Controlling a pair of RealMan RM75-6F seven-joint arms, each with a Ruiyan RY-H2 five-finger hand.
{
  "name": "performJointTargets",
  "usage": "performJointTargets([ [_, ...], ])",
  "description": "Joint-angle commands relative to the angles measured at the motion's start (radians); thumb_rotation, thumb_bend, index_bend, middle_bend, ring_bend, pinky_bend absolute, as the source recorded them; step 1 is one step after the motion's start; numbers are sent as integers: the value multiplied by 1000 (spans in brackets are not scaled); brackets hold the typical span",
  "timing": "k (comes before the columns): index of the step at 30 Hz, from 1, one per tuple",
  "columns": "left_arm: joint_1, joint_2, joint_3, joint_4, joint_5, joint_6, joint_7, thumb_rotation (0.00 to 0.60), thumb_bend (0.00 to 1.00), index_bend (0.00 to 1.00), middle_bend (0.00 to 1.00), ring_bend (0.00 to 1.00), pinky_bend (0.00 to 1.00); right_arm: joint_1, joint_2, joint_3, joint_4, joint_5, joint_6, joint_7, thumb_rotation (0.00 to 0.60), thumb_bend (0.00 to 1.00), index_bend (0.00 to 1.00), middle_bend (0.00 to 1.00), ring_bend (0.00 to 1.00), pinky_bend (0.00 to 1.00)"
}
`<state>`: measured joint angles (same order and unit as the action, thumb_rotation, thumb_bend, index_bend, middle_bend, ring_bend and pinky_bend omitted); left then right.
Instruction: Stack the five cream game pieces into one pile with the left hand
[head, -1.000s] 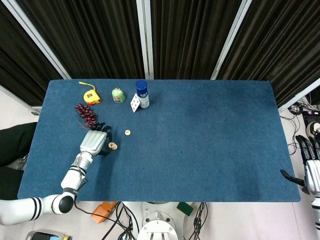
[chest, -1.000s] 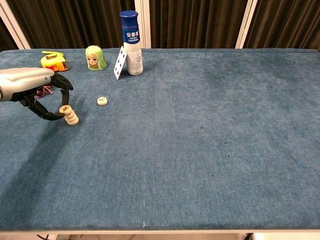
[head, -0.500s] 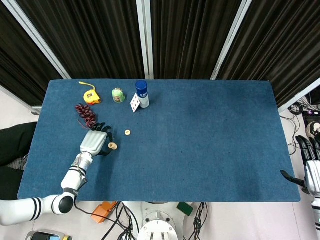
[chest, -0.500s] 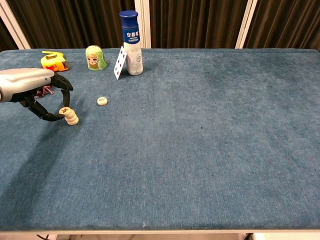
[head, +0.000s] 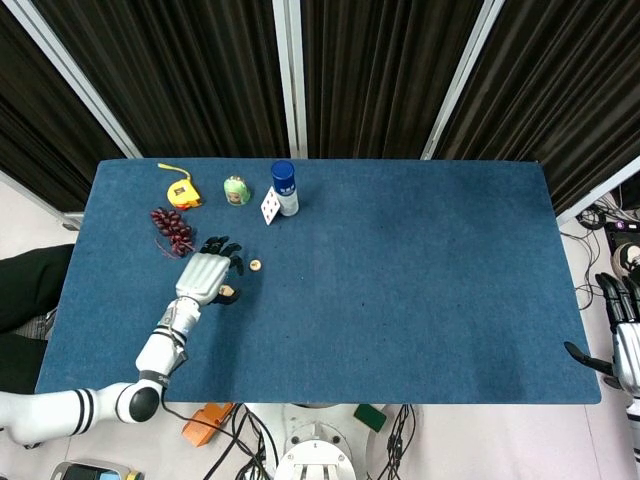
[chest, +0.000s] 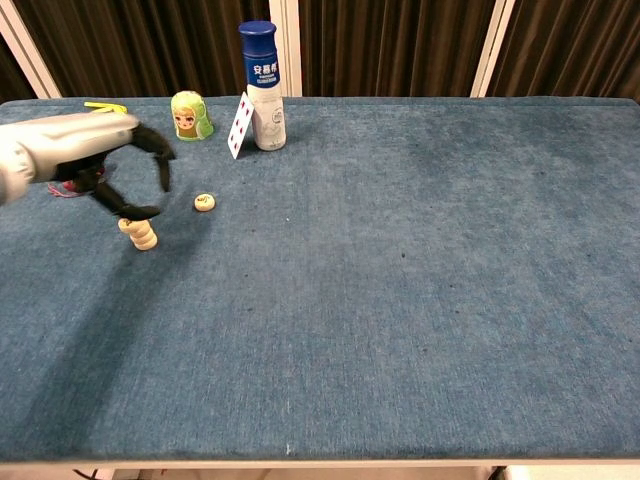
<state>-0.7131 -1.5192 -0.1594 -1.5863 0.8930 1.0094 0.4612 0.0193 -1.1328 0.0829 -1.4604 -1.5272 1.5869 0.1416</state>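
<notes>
Since a second ago the left hand (chest: 120, 165) has let go of the pile (chest: 140, 234) and lifted up and toward the lone cream piece (chest: 205, 203), its fingers now apart and holding nothing, arched just above and beside the stack. That stack (leaning a little, as far as the chest view shows) stands on the blue table (chest: 400, 300) near the loose piece, so a trailing finger could clip the top and topple it. Far off at the table's edge the right hand (head: 625, 350) hangs open and idle.
</notes>
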Motion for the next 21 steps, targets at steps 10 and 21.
performJointTargets([
  [10, -153, -156, -82, 208, -181, -69, 125, 600, 290, 430, 137, 0, 3, -9, 2, 0, 7, 11, 2, 9, 600, 154, 10, 136, 0, 91],
  [21, -189, -205, -79, 325, -268, -105, 153, 600, 291, 430, 128, 0, 3, -7, 4, 4, 0, 23, -11, -2, 600, 154, 10, 136, 0, 91],
])
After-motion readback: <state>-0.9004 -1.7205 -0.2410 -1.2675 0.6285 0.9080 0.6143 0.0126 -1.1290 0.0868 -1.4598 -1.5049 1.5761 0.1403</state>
